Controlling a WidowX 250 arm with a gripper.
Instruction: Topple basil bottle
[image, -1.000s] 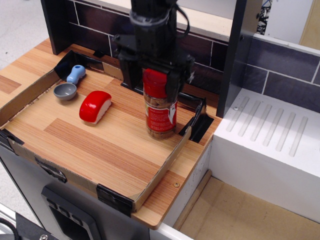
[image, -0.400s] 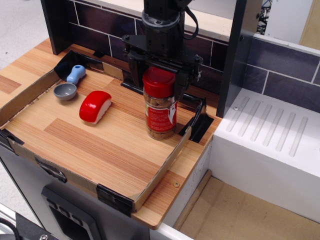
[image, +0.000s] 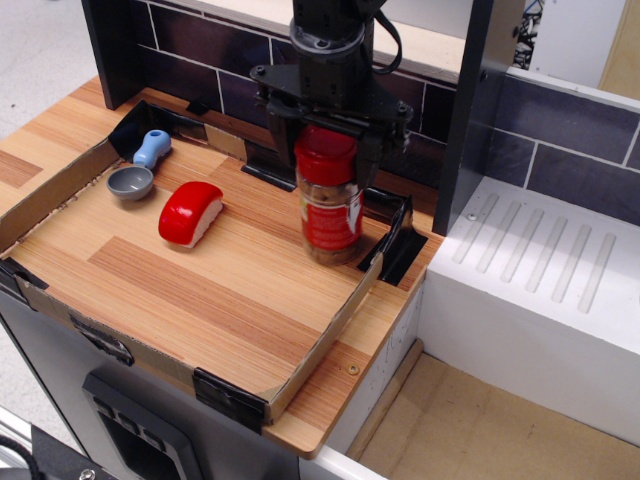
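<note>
In the one view, the bench (image: 200, 290) is a wooden surface with a low cardboard wall (image: 330, 330) around its edges, fixed with black clips at the corners. The basil bottle (image: 329, 195) is in the right rear part of the bench, close to the right wall and near the black corner clip (image: 398, 240) there. Its outline is a little blurred. It looks upright or only slightly tilted, and I cannot tell if its base rests fully on the wood. To the left and to the front of the bottle the wood is open; to the right there is very little room before the wall.

The red-and-white sushi toy (image: 190, 212) lies well apart on the left, and the grey spoon with blue handle (image: 140, 168) lies near the left rear corner.

The arm comes down from above, almost vertical. The hand (image: 330, 125) sits over the red lid, with its black fingers (image: 283, 118) at both sides of the lid. They press it.
</note>
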